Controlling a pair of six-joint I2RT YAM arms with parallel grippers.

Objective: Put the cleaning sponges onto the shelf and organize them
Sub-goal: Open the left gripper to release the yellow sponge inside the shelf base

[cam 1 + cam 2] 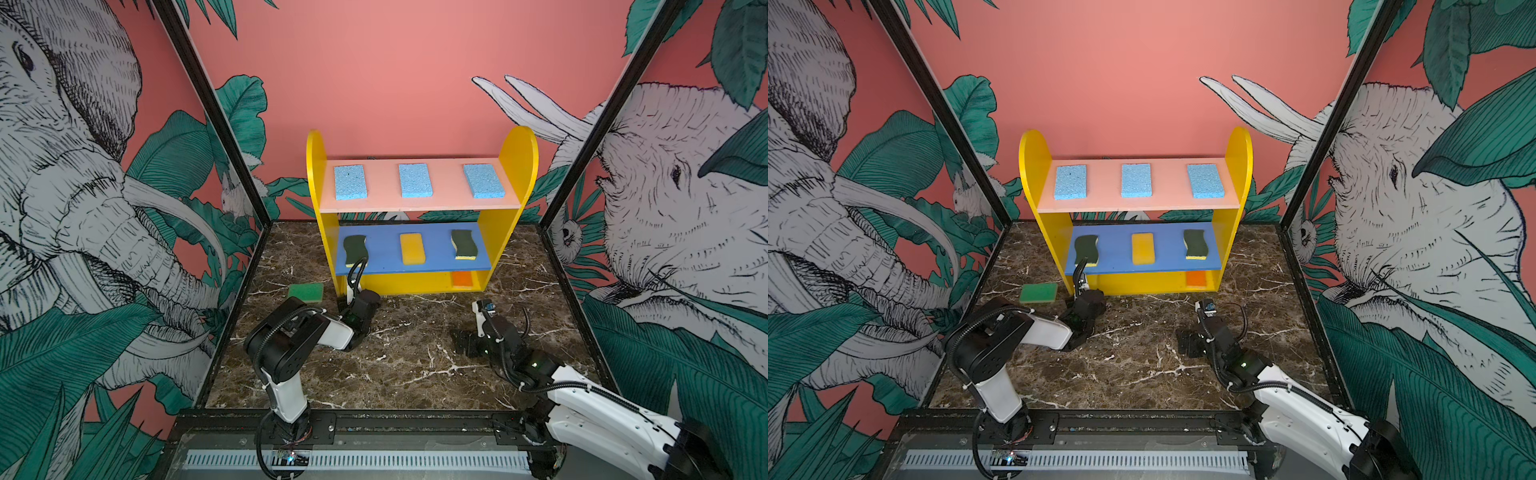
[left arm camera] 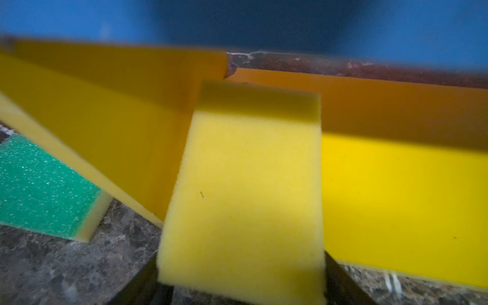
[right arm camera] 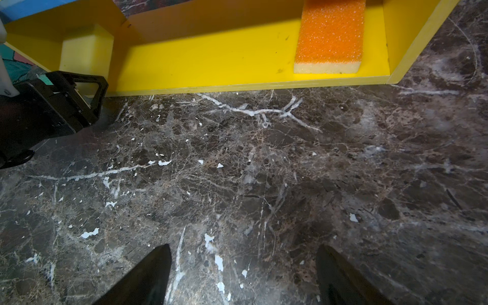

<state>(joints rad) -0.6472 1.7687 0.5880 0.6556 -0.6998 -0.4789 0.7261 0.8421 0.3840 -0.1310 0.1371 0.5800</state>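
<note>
- The yellow sponge (image 2: 243,190) sits in my left gripper (image 2: 244,282), with a dark finger against each of its long sides. My jaws stand fairly wide because the sponge fills the gap between them.
- It reaches into the lowest tier of the shelf (image 1: 517,166), at the left end of the yellow base (image 3: 211,60), just beside the left side panel. I cannot tell whether it rests on the base or hangs just above it.
- At the right end of that base lies the orange sponge (image 3: 330,34), flat and well apart from mine.
- Above, on the blue middle board (image 1: 436,253), a second yellow sponge (image 1: 412,248) lies in the centre. There is a wavy dark-green sponge (image 1: 355,249) to its left and another wavy one (image 1: 464,244) to its right, none of them touching.
- On the pale pink top board (image 1: 440,199), three light-blue sponges lie flat in a spaced row: left (image 1: 350,182), middle (image 1: 414,180) and right (image 1: 484,180).
- The bright green sponge (image 1: 306,292) lies on the marble table (image 3: 264,158), outside the shelf and near its left panel, close to my left wrist.
- My right gripper (image 3: 245,272) hangs low over the bare table in front of the shelf. Its fingertips are spread wide with nothing between them.
</note>
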